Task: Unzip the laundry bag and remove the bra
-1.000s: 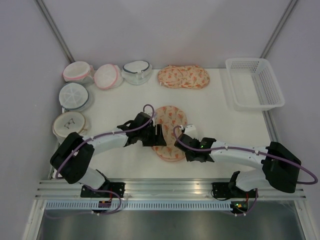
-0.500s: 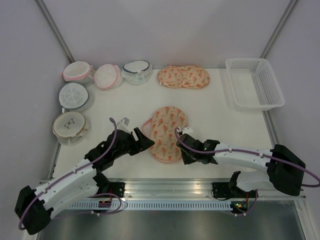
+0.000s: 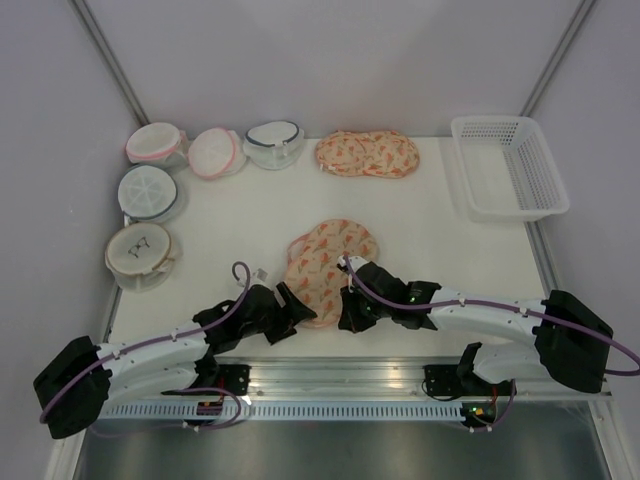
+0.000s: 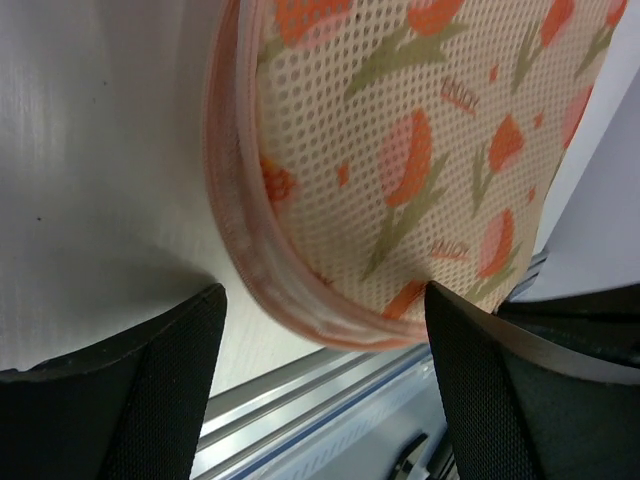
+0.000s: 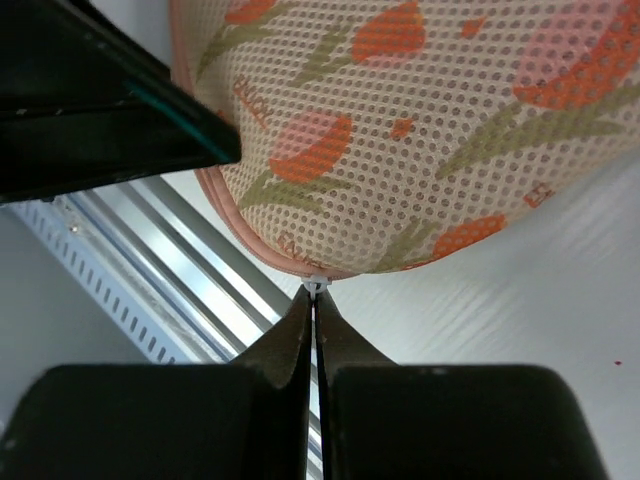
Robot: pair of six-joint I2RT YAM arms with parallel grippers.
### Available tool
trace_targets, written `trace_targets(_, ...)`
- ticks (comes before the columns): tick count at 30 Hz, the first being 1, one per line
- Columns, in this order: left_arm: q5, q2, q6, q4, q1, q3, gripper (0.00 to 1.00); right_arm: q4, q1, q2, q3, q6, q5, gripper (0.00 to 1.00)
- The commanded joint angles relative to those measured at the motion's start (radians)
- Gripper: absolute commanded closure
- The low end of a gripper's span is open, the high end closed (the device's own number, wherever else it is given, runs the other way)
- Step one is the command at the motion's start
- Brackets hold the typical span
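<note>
When seen from above, a big white table (image 3: 430, 225) with two robot arms (image 3: 480, 312) bolted at its near edge. At the far right corner, a white plastic basket (image 3: 510, 170). Near the front, in the middle of the table, the peach laundry bag (image 3: 325, 258) with orange flowers, shaped like a peanut, with pink trim round the rim. Well apart at the back, a second bag (image 3: 367, 154) just like it. Along the back left and down the left side, five round mesh bags (image 3: 148, 190) with pink or grey rims.

Low by the front left rim of the laundry bag, the left gripper (image 3: 298, 308), with fingers spread wide apart. From the left wrist, a black finger (image 4: 140, 390) on each side and the bag's pink rim in the gap between. Touching or not, cannot tell.

By the front right rim, the right gripper (image 3: 345, 312), squeezed tight shut. From the right wrist, both tips pressed together right at a tiny white zip tab (image 5: 316, 285) on the bag's edge. Pinched or only touched, cannot tell.
</note>
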Motion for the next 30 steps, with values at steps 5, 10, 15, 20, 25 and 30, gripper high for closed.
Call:
trace_targets(5, -0.236, 0.038, -0.169, 0.121, -0.03, 0.013, 0.19, 0.064, 0.001, -0.062, -0.037, -0.02, -0.1, 1.0)
trace_targets(10, -0.225, 0.087, -0.137, 0.224, -0.03, -0.002, 0.78, 0.047, 0.001, -0.091, -0.052, -0.025, -0.085, 1.0)
trace_targets(15, -0.212, 0.092, -0.139, 0.246, -0.03, -0.027, 0.98, -0.081, 0.001, -0.094, -0.014, -0.026, 0.077, 0.99)
trace_targets(20, -0.265, 0.003, -0.142, 0.148, -0.03, -0.047, 0.98, -0.355, 0.001, -0.01, 0.081, 0.0, 0.363, 1.0)
trace_targets(25, -0.27, -0.08, -0.137, 0.109, -0.03, -0.057, 0.98, -0.367, -0.001, 0.029, 0.083, 0.009, 0.439, 1.0)
trace_targets(30, -0.225, -0.094, -0.087, 0.111, -0.03, -0.034, 0.35, -0.422, -0.004, 0.098, 0.109, 0.023, 0.567, 0.99)
